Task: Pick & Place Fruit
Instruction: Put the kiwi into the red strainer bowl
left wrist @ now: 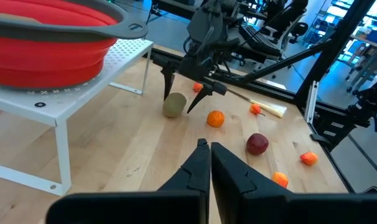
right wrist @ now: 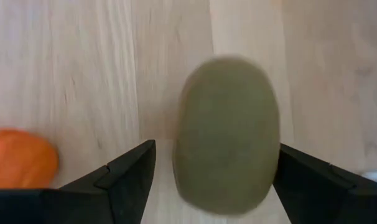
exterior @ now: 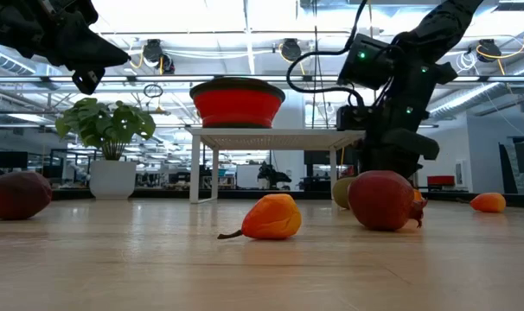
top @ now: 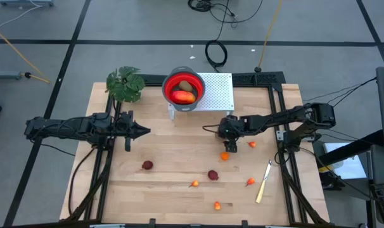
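An olive-brown oval fruit (right wrist: pixel 229 134) lies on the wooden table (top: pixel 179 152). My right gripper (right wrist: pixel 216 145) is open and slants down over it, one finger on each side, and I see no touch. The left wrist view shows the same fruit (left wrist: pixel 174 104) between those fingers. More fruit lies loose toward the near edge: two dark red rounds (top: pixel 147 165) (top: pixel 213 175) and small orange bits (top: pixel 225 156) (top: pixel 252 144). The red bowl (top: pixel 173 81) on the white rack (top: pixel 217 92) holds an olive oval and a red-orange piece (top: pixel 184 97). My left gripper (top: pixel 146 131) waits shut at the left, above the table.
A leafy green plant (top: pixel 125 83) stands at the far left. A pale-handled knife (top: pixel 263 182) lies at the near right. More orange bits (top: pixel 194 184) (top: pixel 249 182) (top: pixel 217 205) lie near the front edge. Black frame rails (top: pixel 287 158) run along the table's sides.
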